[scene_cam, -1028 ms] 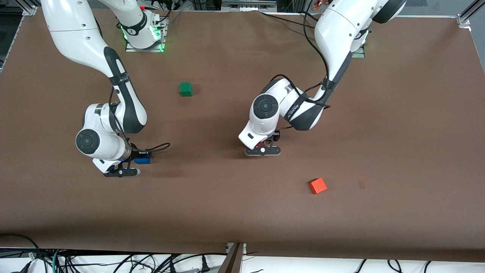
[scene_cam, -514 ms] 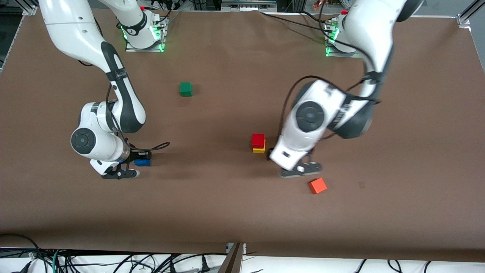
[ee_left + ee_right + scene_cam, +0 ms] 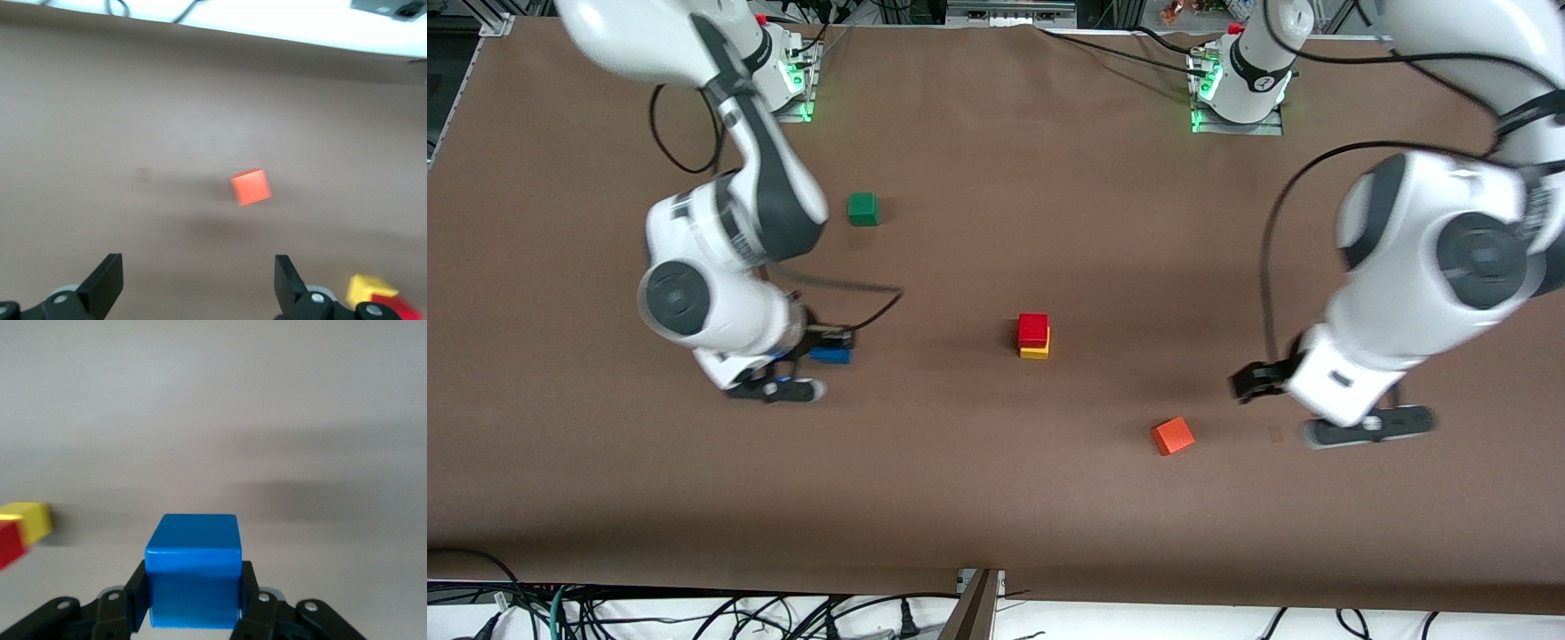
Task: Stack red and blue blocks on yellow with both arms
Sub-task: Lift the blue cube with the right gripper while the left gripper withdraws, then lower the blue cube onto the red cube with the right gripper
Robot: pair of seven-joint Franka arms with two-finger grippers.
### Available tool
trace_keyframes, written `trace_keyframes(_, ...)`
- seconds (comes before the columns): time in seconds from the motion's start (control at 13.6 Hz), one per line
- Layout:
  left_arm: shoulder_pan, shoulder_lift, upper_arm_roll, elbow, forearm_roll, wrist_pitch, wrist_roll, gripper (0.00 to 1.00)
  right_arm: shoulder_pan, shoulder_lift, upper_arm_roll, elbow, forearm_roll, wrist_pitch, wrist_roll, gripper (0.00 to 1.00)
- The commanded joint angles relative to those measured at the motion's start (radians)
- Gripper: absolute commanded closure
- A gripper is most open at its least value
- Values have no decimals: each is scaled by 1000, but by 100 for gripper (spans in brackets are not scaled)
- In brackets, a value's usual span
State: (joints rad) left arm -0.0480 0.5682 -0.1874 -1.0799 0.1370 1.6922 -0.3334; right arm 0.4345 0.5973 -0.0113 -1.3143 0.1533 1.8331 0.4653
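The big brown tabletop [image 3: 996, 498] carries everything. The left arm [image 3: 1449, 258] hangs over the left arm's end of the tabletop, at about four o'clock from the stack, and its left pincer [image 3: 199, 293] is spread wide with nothing in it, so it looks done with its part and out of the way. The right arm [image 3: 720, 249] is over the right arm's end, and its right pincer [image 3: 193, 613] is squeezed tight on the blue block [image 3: 193, 577], held up in the air at about nine o'clock from the stack, probably so it can go on top next. In the middle, the red block [image 3: 1033, 328] sits right on the yellow block [image 3: 1035, 351], nearly lined up, so one step looks finished. The orange cube [image 3: 1172, 436] lies alone at about four o'clock from the stack, and the green cube [image 3: 863, 209] at about ten o'clock; neither seems needed.
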Motion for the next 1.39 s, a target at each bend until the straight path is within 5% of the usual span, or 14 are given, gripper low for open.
trace_keyframes(0.0, 120, -63, -18, -18, -25, -52, 160, 0, 123, 41, -6, 107, 8, 20, 200, 60)
trace_keyframes(0.37, 263, -256, 9, -193, -102, -98, 327, 0, 321, 148, -15, 176, -9, 213, 420, 60)
trace_keyframes(0.66, 263, -410, 29, -385, -103, -106, 288, 0, 343, 217, -16, 216, -72, 305, 420, 60)
trace_keyframes(1.32, 261, -378, 26, -371, -112, -108, 238, 0, 385, 286, -15, 247, -132, 333, 420, 56)
